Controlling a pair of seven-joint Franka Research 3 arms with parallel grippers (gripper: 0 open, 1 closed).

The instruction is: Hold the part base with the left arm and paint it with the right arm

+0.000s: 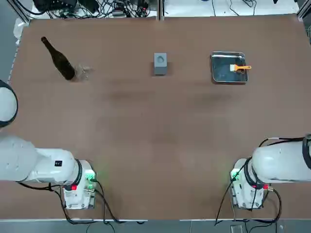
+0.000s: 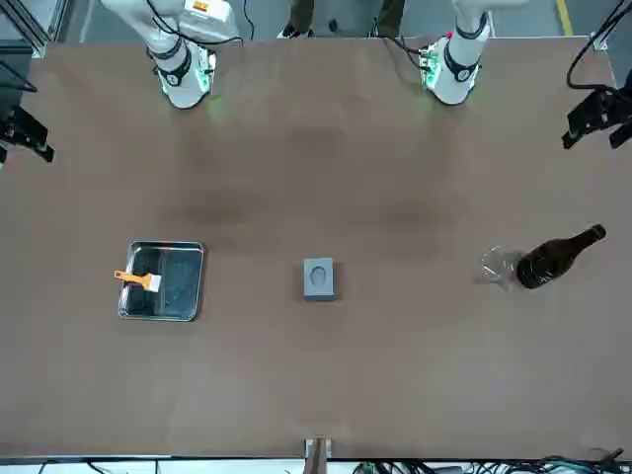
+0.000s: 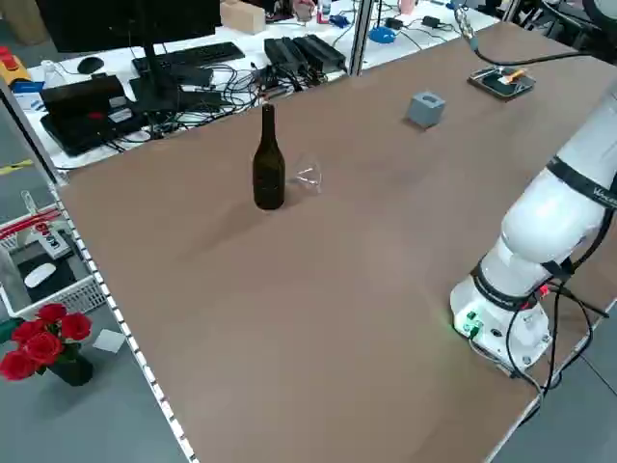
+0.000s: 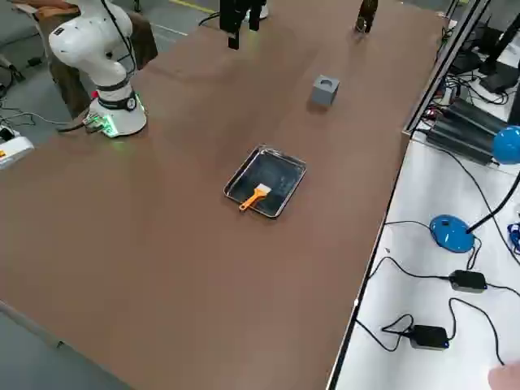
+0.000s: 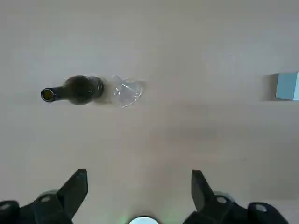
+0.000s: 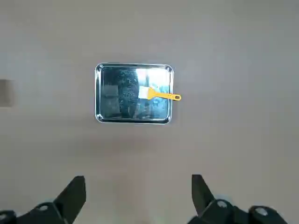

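Hands both wide open and empty, left hand [image 5: 139, 189] and right hand [image 6: 138, 193] high above the table [image 1: 155, 145].

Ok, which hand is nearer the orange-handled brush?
Right. The right hand hangs high above the table near the brush in its tray; the left hand hangs near the bottle.

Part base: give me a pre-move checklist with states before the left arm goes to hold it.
1. Part base upright, recess up, standing alone mid-table: ok.
2. Left gripper open and empty, high above the table: ok.
3. Right gripper open and empty above the tray: ok.
4. Brush lies in the metal tray, handle over the rim: ok.
5. Bottle and glass stand apart from the base: ok.
6. Paint on the brush: cannot tell.
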